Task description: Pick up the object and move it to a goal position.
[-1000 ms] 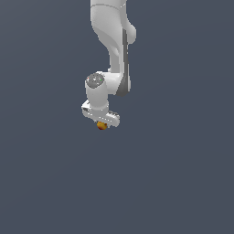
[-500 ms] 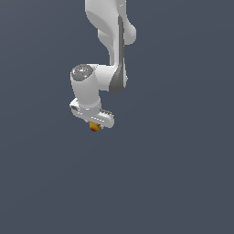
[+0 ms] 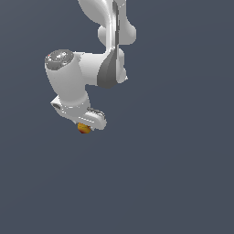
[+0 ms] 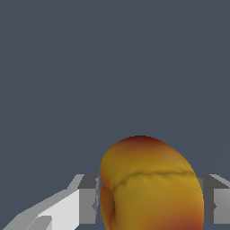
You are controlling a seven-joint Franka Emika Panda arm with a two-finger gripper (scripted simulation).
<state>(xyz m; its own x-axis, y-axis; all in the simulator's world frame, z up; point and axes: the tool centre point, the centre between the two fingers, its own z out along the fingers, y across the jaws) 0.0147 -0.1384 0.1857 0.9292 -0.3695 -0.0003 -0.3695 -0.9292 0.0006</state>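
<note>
The object [image 3: 83, 128] is a tiny roundish ball, orange-yellow with red patches. In the exterior view it sits just under the white gripper [image 3: 85, 126], mostly hidden by the hand. In the wrist view the object [image 4: 150, 184] fills the space between the two grey-white fingers [image 4: 85, 200], which press on both of its sides. The gripper is shut on it and holds it in the air, with nothing beneath it.
The white arm [image 3: 107, 41] comes down from the top of the exterior view. All around is a plain dark grey-blue background with no other objects, edges or goal marker in view.
The arm has moved toward the exterior view's left and looks larger in the picture, carrying the object with it. The grip has not changed.
</note>
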